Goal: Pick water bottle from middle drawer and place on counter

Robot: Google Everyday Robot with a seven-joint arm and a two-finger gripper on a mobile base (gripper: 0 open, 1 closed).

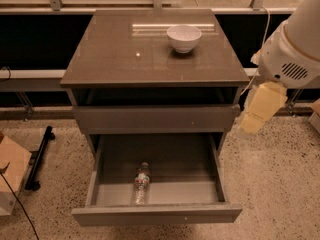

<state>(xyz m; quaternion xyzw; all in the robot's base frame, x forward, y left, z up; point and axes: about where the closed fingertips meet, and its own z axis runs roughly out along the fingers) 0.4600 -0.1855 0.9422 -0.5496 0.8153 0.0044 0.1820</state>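
The water bottle (pixel 141 182) lies on its side on the floor of the open middle drawer (pixel 156 214), near the front, cap pointing to the back. The drawer is pulled out at the bottom of the cabinet. The counter (pixel 125 59) is the glossy grey-brown top slab. My gripper (pixel 259 109) hangs as a pale yellow piece below the white arm, to the right of the cabinet at the height of the shut drawer front, well above and right of the bottle.
A white bowl (pixel 184 37) stands on the counter at the back right. A plain shut drawer front (pixel 155 118) sits above the open drawer. A cardboard box (pixel 11 176) and a black stand (pixel 39 158) are on the floor at the left.
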